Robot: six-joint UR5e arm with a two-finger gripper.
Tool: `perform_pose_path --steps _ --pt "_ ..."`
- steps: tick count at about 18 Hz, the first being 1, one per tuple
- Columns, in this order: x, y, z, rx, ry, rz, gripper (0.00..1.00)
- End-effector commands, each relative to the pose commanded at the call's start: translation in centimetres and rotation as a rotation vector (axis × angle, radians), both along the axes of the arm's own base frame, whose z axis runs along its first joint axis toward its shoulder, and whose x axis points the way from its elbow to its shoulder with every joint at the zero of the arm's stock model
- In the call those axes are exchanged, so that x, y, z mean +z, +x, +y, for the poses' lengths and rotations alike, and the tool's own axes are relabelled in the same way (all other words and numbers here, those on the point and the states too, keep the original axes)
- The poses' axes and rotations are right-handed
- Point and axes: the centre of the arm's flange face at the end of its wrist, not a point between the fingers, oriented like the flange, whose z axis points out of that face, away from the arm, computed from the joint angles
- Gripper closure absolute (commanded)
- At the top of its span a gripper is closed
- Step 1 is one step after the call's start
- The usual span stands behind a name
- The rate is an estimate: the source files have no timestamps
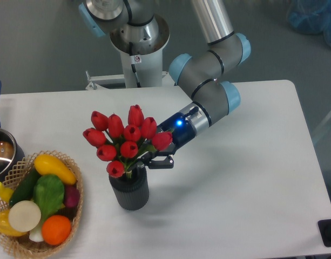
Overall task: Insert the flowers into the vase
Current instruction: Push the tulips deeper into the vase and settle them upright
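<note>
The flowers (125, 140), a bunch of red closed tulip heads with green leaves, stand with their stems down in the mouth of the vase (130, 193). The vase is a dark grey ribbed cylinder, upright on the white table. My gripper (147, 162) reaches in from the upper right, just above the vase rim. Its black fingers (161, 161) are closed around the stems under the flower heads. The heads hide the upper stems.
A wicker basket (14, 168) of colourful vegetables sits at the front left. A steel pot (2, 154) with a blue handle is at the left edge. The robot base (138, 59) stands behind the table, and the arm (208, 91) runs over the table's middle.
</note>
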Motion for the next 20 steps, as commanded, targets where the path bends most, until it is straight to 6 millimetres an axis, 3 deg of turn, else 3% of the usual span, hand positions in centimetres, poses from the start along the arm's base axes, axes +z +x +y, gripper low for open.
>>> perform_pose_path --steps 20 --pt "-2.6 -0.4 -0.2 0.004 -0.005 -0.003 0.81"
